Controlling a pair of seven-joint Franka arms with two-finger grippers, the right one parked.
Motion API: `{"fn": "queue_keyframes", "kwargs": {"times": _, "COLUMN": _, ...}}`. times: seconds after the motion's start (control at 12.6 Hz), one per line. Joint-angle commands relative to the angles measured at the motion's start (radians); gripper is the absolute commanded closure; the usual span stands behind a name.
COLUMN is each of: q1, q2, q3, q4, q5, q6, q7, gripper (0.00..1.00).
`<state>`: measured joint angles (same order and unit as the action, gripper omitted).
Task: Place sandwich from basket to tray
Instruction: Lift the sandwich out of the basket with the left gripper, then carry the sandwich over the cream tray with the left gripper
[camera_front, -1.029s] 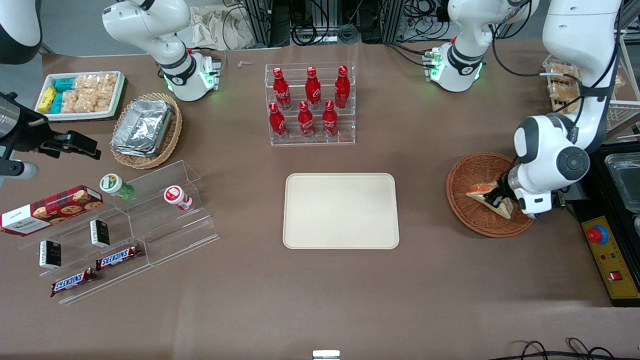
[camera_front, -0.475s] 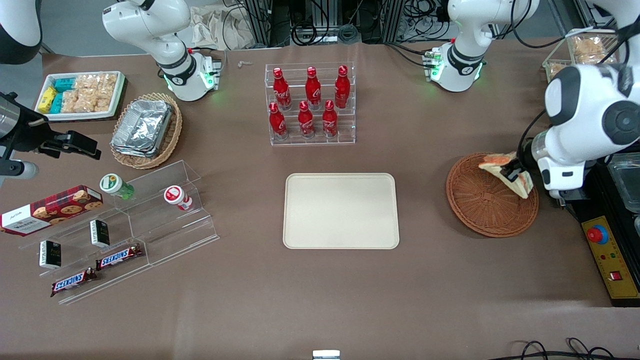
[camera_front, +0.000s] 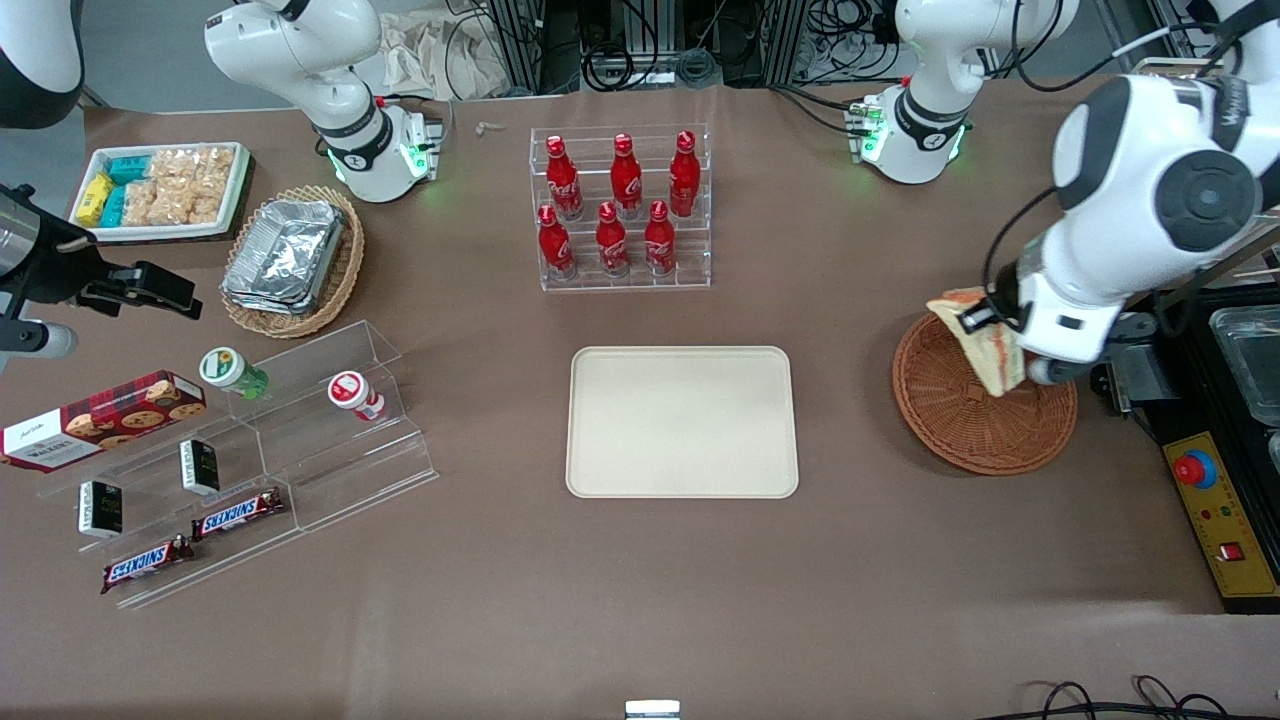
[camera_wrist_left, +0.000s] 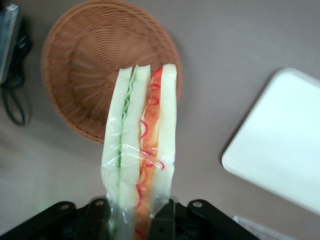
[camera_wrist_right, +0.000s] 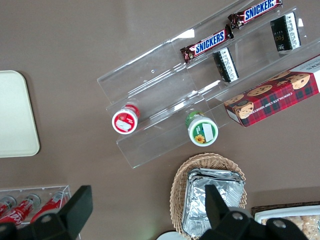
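My gripper (camera_front: 985, 322) (camera_wrist_left: 135, 220) is shut on the sandwich (camera_front: 982, 338) (camera_wrist_left: 141, 150), a wrapped wedge of pale bread with orange-red and green filling. It hangs in the air above the reddish-brown wicker basket (camera_front: 950, 420) (camera_wrist_left: 85, 65), over the basket's edge nearest the tray. The basket holds nothing else that I can see. The cream-beige tray (camera_front: 682, 421) (camera_wrist_left: 280, 155) lies flat mid-table, toward the parked arm's end from the basket, with bare tabletop between them.
A clear rack of red bottles (camera_front: 620, 208) stands farther from the front camera than the tray. A control box with a red button (camera_front: 1215, 500) sits at the working arm's end of the table. Clear shelves with snacks (camera_front: 240, 450) lie toward the parked arm's end.
The gripper has lifted the sandwich out of the basket and carried it up and a little toward the tray. The wrist has turned as it rose.
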<state>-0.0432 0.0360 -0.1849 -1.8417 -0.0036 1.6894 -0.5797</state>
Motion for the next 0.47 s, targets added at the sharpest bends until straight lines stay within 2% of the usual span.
{"fn": "queue_keyframes", "kwargs": {"times": 0.0, "q1": -0.013, "q2": 0.038, "q3": -0.062, "q4": 0.079, "q5": -0.001, "q6": -0.027, "q7": 0.089, "gripper": 1.00}}
{"fn": "queue_keyframes", "kwargs": {"times": 0.4, "q1": -0.014, "q2": 0.108, "q3": -0.191, "q4": 0.076, "q5": 0.005, "q6": 0.097, "q7": 0.089, "gripper": 1.00}}
